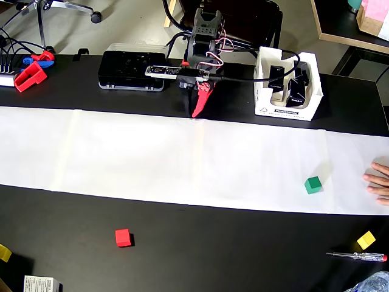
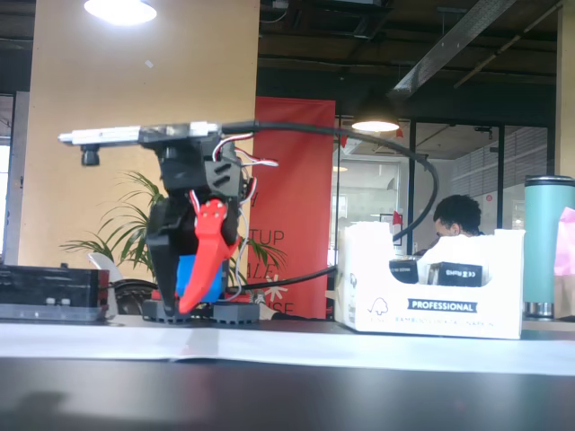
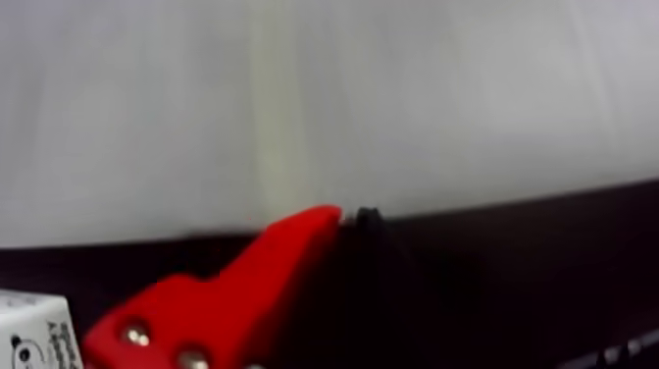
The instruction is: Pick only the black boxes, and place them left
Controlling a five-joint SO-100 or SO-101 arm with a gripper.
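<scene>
Black tabletop, white paper strip (image 1: 152, 152) running across it, your arm moving at the far edge.

Sweeping the overhead view from the left: red clamps (image 1: 30, 74) by the far-left edge, a red cube (image 1: 123, 237) on bare table below the paper, then your gripper (image 1: 196, 109), red finger and dark finger tips pressed together, holding nothing, pointing down at the paper's far edge. Further right, the black boxes (image 1: 292, 85) sit piled inside the white bin (image 1: 262, 91), tilted at mixed angles, their long axes running roughly front to back, though you can't read each one clearly. Then a green cube (image 1: 313, 184) on the paper, a yellow cube (image 1: 366, 239), and a hand (image 1: 380, 180) at the right edge.
</scene>
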